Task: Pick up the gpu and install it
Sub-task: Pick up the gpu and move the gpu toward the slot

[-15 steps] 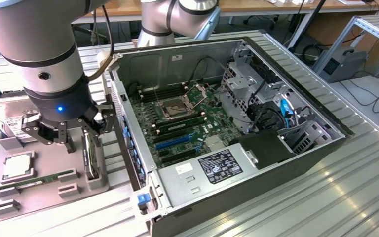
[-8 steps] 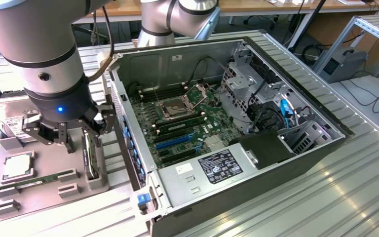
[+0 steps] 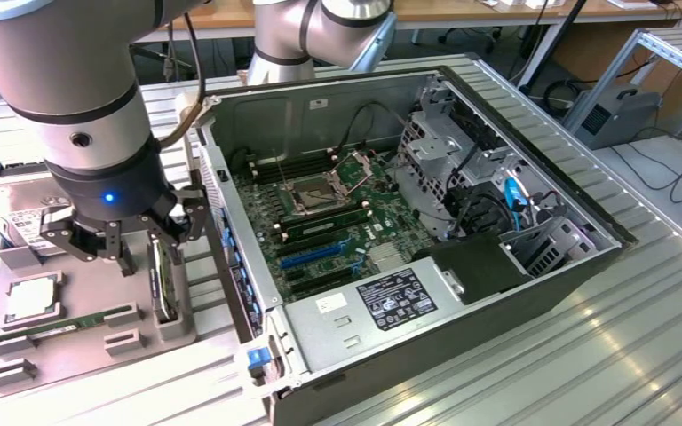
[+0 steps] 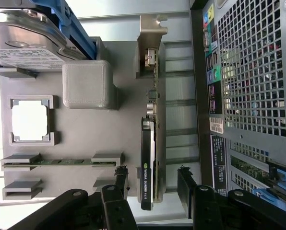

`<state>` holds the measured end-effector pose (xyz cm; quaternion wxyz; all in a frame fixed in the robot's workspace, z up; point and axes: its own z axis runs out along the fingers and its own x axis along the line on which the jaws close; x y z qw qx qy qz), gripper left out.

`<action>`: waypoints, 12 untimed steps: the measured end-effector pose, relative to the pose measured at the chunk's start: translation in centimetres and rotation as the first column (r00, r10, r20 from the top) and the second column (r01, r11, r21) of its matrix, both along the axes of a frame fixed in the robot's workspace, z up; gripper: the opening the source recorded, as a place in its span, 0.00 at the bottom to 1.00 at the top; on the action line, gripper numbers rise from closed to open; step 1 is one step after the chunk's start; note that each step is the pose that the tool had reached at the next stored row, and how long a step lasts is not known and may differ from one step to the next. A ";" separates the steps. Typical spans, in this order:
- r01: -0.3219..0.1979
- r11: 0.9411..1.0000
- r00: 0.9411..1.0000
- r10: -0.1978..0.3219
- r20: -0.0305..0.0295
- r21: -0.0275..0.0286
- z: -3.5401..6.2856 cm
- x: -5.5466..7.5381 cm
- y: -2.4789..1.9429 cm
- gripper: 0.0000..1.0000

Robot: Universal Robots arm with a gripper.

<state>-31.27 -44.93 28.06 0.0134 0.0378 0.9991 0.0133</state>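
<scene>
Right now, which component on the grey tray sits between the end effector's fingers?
The gpu, standing on edge nearest the computer case; the RAM stick, CPU and hard drive sit outside the open end effector.

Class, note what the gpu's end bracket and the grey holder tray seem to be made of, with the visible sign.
Bracket of the gpu: bare metal, likely steel; silvery, lightly reflective sheet. Holder tray: matte grey plastic, possibly printed; dull even surface, chunky rounded blocks.

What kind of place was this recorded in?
Likely a robotics lab or workshop: an open computer case lies on a metal table, a grey tray beside it holds the graphics card and other parts, with desks behind.
</scene>
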 end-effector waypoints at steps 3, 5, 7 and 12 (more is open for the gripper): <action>0.000 1.000 1.000 0.000 0.000 0.000 -0.11 0.0 0.00 0.54; 0.000 1.000 1.000 0.000 0.000 0.000 -0.14 0.0 0.00 0.54; 0.000 1.000 1.000 0.000 0.000 0.000 -0.18 0.0 0.00 0.54; 0.000 1.000 1.000 0.000 0.000 0.000 -0.30 0.0 0.00 0.54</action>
